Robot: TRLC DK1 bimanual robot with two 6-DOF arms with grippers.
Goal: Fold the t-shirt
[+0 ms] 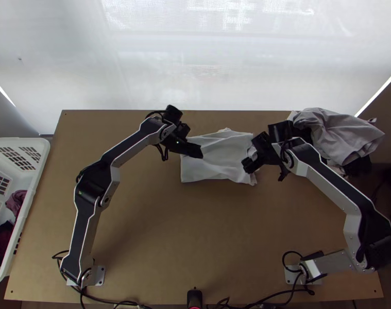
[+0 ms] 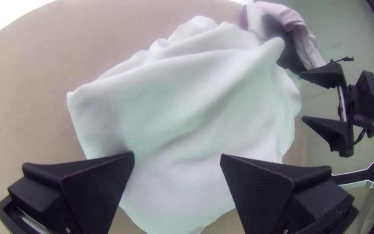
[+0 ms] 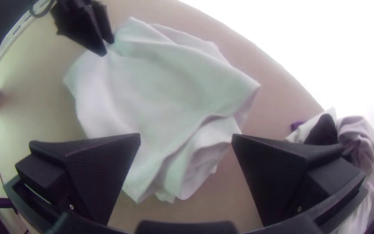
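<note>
In the top view the white t-shirt (image 1: 216, 159) lies as a small layered rectangle at the table's far middle, its right end rumpled. My left gripper (image 1: 195, 150) is over its left part, and my right gripper (image 1: 249, 158) is at its right end. The left wrist view has the left gripper (image 2: 177, 158) open above the shirt (image 2: 195, 108), with a wide gap of cloth between its fingers. Likewise open, the right gripper (image 3: 186, 138) has loose folds of the shirt (image 3: 161, 91) showing between its fingers in the right wrist view.
A pile of grey and dark cloth (image 1: 337, 134) rests at the table's far right corner, beside the right arm. A white basket (image 1: 38, 175) with dark and reddish clothes stands along the left edge. Bare tabletop (image 1: 195, 232) lies between the arms, with cables along the near edge.
</note>
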